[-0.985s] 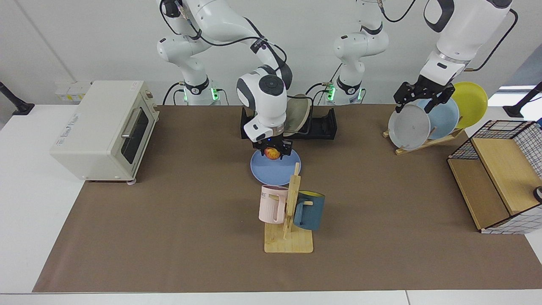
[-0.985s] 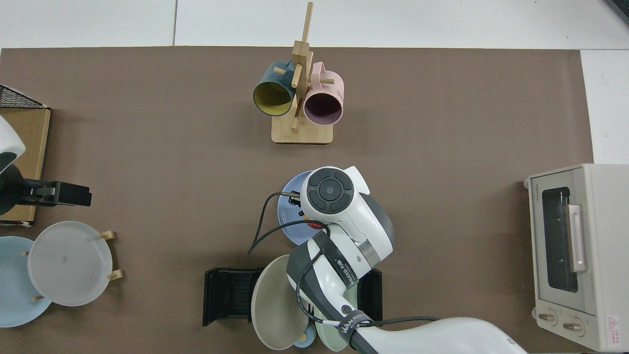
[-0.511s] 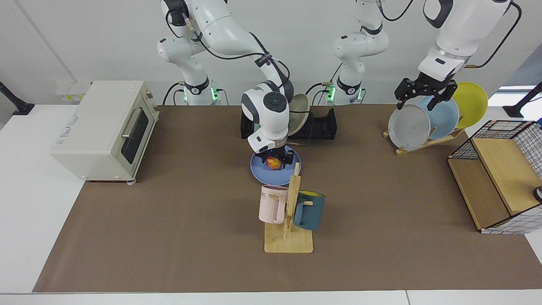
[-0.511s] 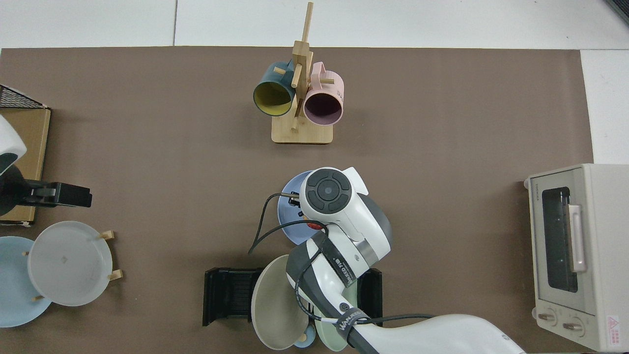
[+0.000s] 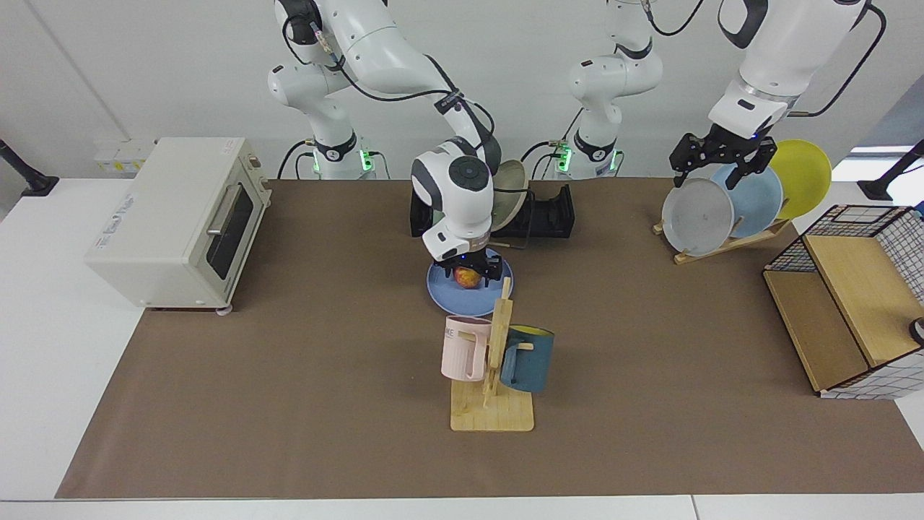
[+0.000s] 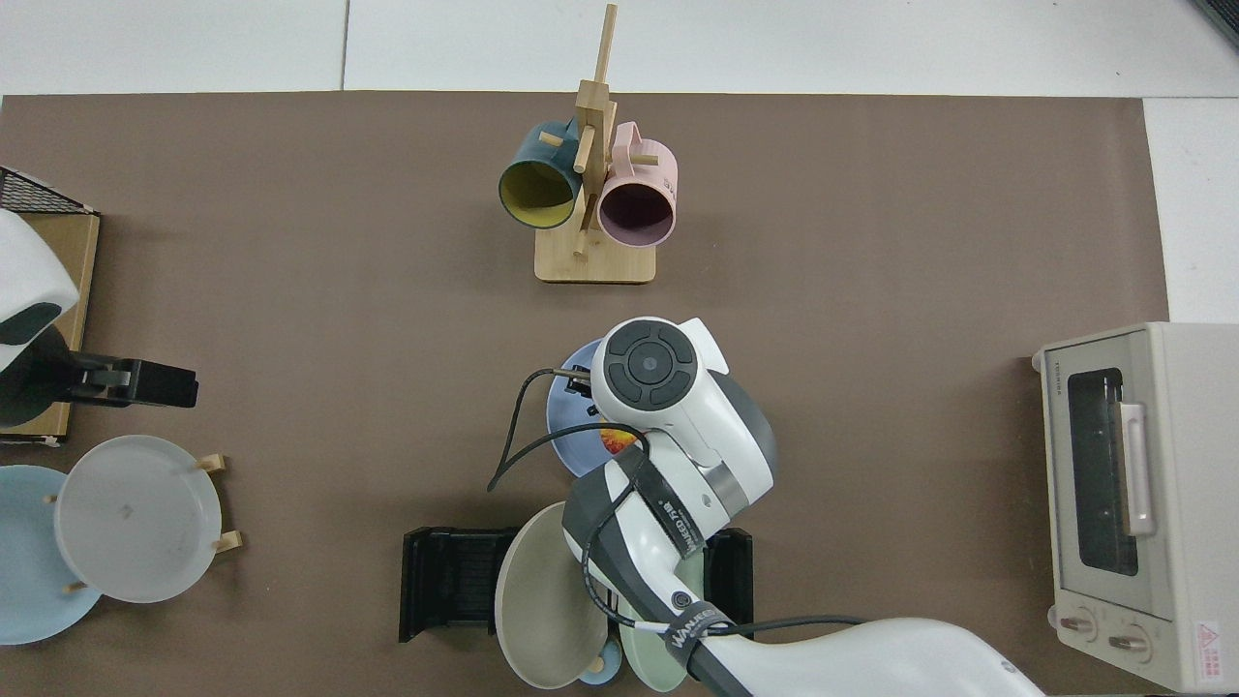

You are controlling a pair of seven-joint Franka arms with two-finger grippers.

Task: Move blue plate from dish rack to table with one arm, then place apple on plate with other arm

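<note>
The right gripper straddles the apple, fingers spread just clear of it, on the blue plate lying on the table near the dish rack. The left gripper waits, fingers spread, above the grey plate far right.

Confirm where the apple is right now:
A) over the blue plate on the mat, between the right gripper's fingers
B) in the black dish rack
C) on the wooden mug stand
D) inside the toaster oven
A: the apple sits low over the blue plate between the fingers of the right gripper, in front of the dish rack.
</note>
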